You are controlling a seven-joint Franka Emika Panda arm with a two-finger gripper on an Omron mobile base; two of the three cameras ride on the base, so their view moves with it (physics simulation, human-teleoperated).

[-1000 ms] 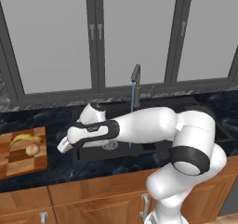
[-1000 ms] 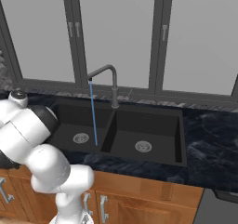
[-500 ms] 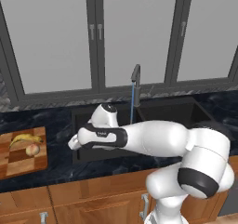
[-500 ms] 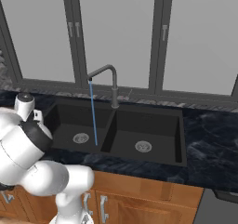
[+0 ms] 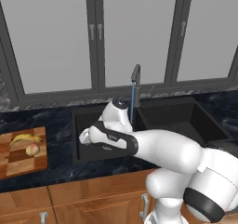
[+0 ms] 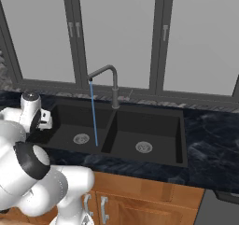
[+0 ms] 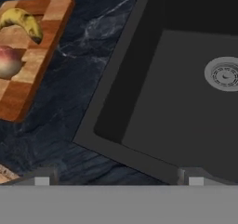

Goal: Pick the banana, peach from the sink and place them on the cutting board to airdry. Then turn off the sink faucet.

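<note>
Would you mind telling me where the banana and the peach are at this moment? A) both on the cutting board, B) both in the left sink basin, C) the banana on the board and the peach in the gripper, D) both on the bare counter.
A: the banana and the peach both rest on the cutting board, with the sink basins holding no fruit.

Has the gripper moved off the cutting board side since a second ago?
Yes. The gripper has swung right, away from the cutting board and toward the sink faucet, now over the sink's left basin.
</note>
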